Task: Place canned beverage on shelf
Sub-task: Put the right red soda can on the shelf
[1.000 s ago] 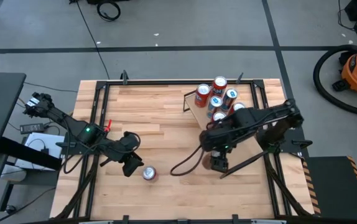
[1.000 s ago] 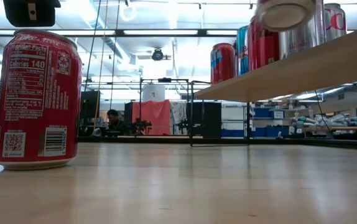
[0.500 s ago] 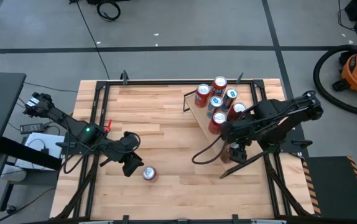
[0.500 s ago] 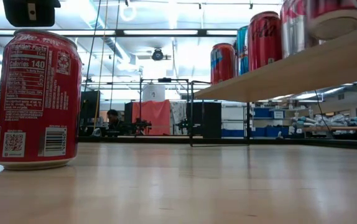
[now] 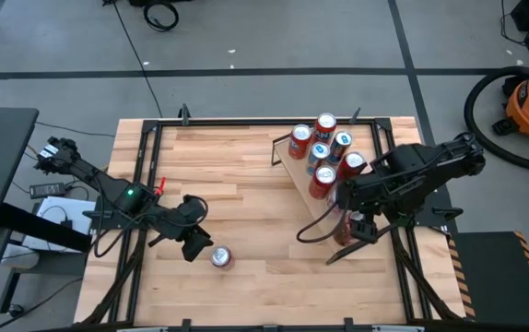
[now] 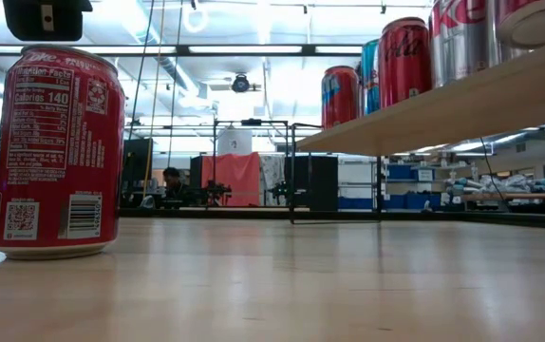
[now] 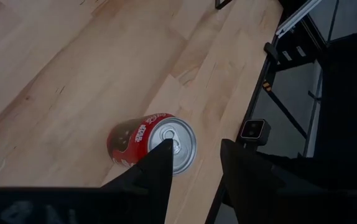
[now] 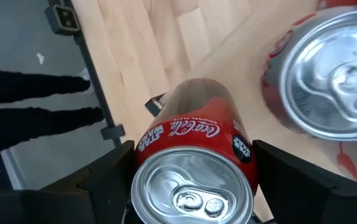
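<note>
My right gripper (image 5: 350,226) is shut on a red cola can (image 8: 194,155) at the near end of the sloped light wood shelf (image 6: 462,100). In the low view the can (image 6: 538,19) has its bottom just over the board. I cannot tell whether it rests there. Several other cans (image 5: 320,152) stand on the shelf. A second red can (image 5: 222,258) stands upright on its base on the tabletop. My left gripper (image 5: 193,242) is open and empty. It hovers just left of that can, which also shows in the left wrist view (image 7: 153,143). My right gripper pinches the can's side wall near its top rim (image 8: 142,163) between its two fingers (image 8: 104,180), one on each side. The fingers come from above, pointing down. The can is about upright, top up, over the shelf's near end.
The neighbouring can's silver top (image 8: 340,93) is close beside the held can. Black frame rails (image 5: 403,231) run along the table's right edge. Bare planked tabletop (image 5: 246,175) lies between the two arms. A person's dark legs (image 8: 35,93) stand beyond the table edge.
My right gripper has carried the red can toward the table's right edge, from beside the shelf to over its near end. The can was tipped with its bottom showing and now stands nearer upright.
</note>
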